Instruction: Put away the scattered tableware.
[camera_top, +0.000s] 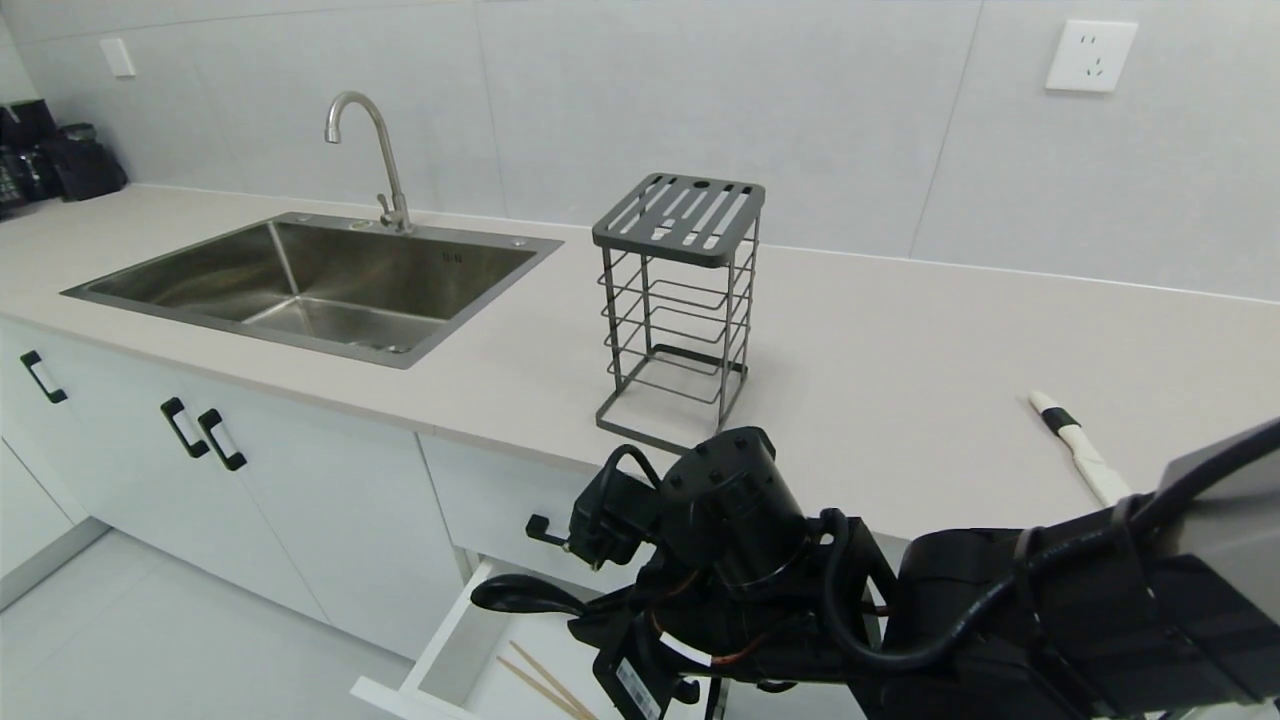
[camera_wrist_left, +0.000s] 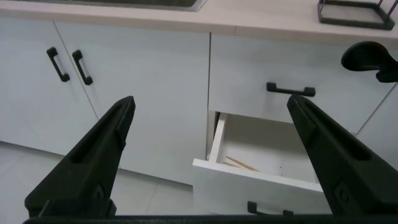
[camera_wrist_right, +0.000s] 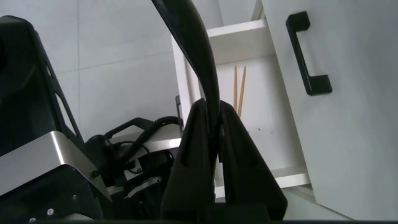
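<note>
My right gripper (camera_wrist_right: 211, 112) clamps a seemingly light, stiff, slippery spoon (camera_top: 525, 595) by its thin handle over the drawer (camera_top: 445, 650); left gripper (camera_wrist_left: 211, 102) gapes empty.

Lighting: bright, even, diffuse overhead. Shadows: soft, under wire rack (camera_top: 680, 300) on bench (camera_top: 900, 340). Glare: sheen on sink (camera_top: 400, 262) wall. Left end effector (camera_wrist_left: 210, 102): dark silhouette against pale cabinets (camera_wrist_left: 155, 74). Distortion: bowed head-view edges.

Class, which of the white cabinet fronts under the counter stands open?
The drawer below the rack, holding chopsticks: it is pulled out, while the top drawer above it and the doors under the sink are shut.
</note>
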